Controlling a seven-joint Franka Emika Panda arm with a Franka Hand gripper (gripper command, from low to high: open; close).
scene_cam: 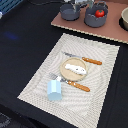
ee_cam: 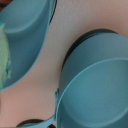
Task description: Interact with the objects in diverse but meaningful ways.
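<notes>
Gripper (scene_cam: 77,6) above grey pots (scene_cam: 70,12)

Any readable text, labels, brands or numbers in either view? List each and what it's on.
None readable in either view.
Pale blue cup: no print visible.
Round wooden plate holding the white flat piece: plain.
Grey pots: no marks at this resolution.
Woven beige placemat: only a weave pattern.
Wrist view: blurred close-up of a pot rim, no lettering.
</notes>
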